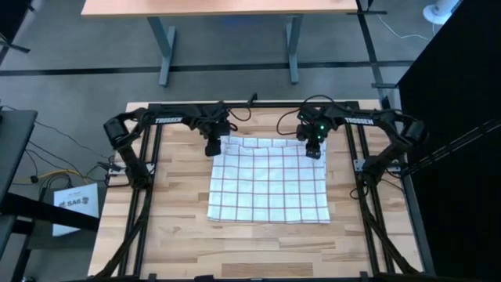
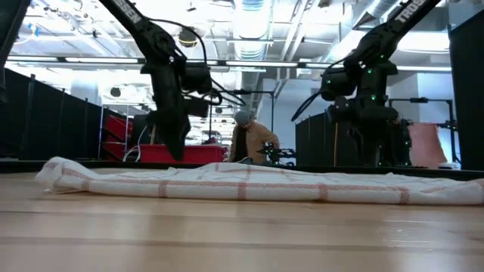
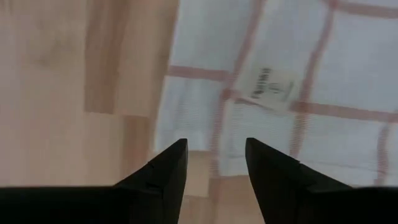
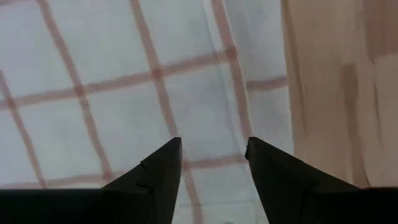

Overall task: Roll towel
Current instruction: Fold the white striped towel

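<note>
From my remote seat, looking down on a wooden table [image 1: 180, 227]. At far left my left gripper [image 1: 213, 147] hovers above the far left corner of the towel [image 1: 270, 184], fingers spread apart and empty, no cloth between them. The towel lies flat mid-table, white with a reddish-brown grid, a small sewn label [image 3: 272, 87] near that corner. At right my right gripper [image 1: 314, 149] hangs over the far right corner, also parted and holding nothing. I judge the cloth thin, light and limp; it will sag and wrinkle. I would pinch both far corners at the hem, then roll it toward the near edge.
</note>
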Robot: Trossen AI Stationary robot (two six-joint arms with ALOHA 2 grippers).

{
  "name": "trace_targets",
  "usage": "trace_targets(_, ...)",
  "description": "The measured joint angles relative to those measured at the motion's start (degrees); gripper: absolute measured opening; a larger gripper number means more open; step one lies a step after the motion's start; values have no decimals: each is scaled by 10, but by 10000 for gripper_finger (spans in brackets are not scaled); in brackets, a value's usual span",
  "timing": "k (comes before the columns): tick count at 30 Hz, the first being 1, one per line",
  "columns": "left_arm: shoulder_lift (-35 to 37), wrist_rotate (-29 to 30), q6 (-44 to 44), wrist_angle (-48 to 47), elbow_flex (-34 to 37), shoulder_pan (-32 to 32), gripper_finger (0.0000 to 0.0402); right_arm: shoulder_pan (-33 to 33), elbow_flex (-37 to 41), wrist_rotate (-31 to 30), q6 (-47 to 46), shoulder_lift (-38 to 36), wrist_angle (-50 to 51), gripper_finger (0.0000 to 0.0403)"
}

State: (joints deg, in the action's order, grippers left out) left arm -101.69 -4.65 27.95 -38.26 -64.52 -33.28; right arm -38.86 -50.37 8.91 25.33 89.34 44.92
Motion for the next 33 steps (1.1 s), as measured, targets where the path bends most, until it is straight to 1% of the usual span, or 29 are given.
trace_targets(10, -7, -55, -14, 13, -19, 0, 149, -52, 0, -2, 27, 25, 20, 166)
trace_targets(18, -7, -56, 1, -17, -16, 0, 149, -59, -1, -2, 38, 58, 42, 166)
trace_targets(27, -7, -56, 42, -18, -16, 4, 149, -64, 0, -2, 38, 59, 46, 165)
trace_targets(30, -7, -56, 71, -16, -16, 6, 148, -64, 0, -2, 38, 59, 46, 165)
trace_targets(33, -22, -47, 65, -19, -18, 8, 148, -64, 0, -2, 38, 59, 46, 165)
